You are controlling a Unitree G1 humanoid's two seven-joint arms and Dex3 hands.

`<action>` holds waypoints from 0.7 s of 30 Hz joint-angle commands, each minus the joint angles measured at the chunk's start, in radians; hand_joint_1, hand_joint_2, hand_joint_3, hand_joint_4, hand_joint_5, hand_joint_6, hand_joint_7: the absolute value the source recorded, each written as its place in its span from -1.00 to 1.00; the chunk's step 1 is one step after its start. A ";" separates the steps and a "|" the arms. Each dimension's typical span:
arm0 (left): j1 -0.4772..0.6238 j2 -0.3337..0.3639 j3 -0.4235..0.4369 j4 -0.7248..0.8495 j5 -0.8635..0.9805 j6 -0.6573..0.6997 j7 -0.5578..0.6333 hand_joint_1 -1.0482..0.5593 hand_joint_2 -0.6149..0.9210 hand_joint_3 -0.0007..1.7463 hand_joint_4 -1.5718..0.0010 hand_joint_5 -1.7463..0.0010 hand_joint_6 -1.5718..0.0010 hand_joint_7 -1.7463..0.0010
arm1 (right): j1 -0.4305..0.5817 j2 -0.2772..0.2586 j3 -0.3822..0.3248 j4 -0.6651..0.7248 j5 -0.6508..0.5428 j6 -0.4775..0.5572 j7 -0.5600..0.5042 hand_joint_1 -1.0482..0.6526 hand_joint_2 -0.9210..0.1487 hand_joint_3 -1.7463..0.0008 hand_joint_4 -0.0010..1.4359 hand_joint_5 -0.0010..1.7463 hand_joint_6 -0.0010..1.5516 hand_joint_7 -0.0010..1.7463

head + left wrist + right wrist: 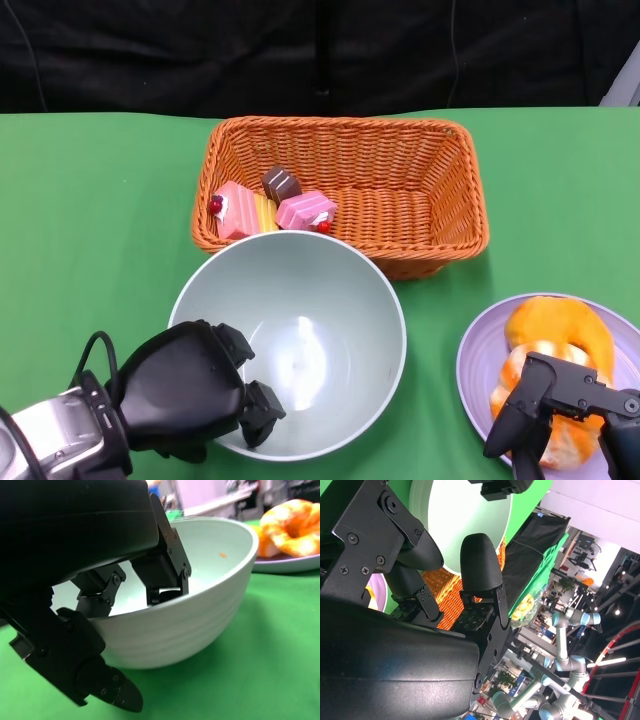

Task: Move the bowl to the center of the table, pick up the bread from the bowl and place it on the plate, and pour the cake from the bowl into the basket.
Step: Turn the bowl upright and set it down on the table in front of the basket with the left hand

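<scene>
1. Bowl (330, 300): we see it pale green, upright and empty at the table's (90, 200) centre, its far rim touching the basket (420, 190).
2. We find the left hand (190, 390) gripping the bowl's near rim, fingers (162, 575) inside the wall.
3. Basket: we note four cake pieces (270, 208) in one corner.
4. Plate (475, 360): we see the bread (560, 335) on it; the right hand (560, 410) rests over the bread with its fingers apart, and we cannot tell whether it grips.

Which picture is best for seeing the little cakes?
The head view. It shows the cakes from above, lying in the near left corner of the orange basket, just behind the bowl. The right wrist view shows only bits of basket weave behind the right hand, and the left wrist view shows no cakes.
</scene>
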 commanded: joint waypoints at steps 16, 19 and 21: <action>0.183 0.091 0.058 -0.577 -0.654 0.472 -0.885 -0.81 1.00 -0.77 0.73 0.92 0.67 0.99 | -0.047 -0.041 0.011 -0.063 0.078 -0.023 0.115 0.33 0.57 -1.00 0.17 0.89 0.08 0.71; 0.198 0.082 0.094 -0.609 -0.738 0.493 -0.892 -0.80 1.00 -0.77 0.74 0.93 0.66 0.99 | -0.056 -0.043 0.005 -0.061 0.092 -0.014 0.131 0.34 0.57 -1.00 0.17 0.89 0.08 0.71; 0.230 0.054 0.153 -0.618 -0.855 0.464 -0.848 -0.54 1.00 -0.77 0.45 0.79 0.42 0.90 | -0.067 -0.047 0.000 -0.062 0.103 0.008 0.148 0.35 0.58 -1.00 0.18 0.88 0.09 0.70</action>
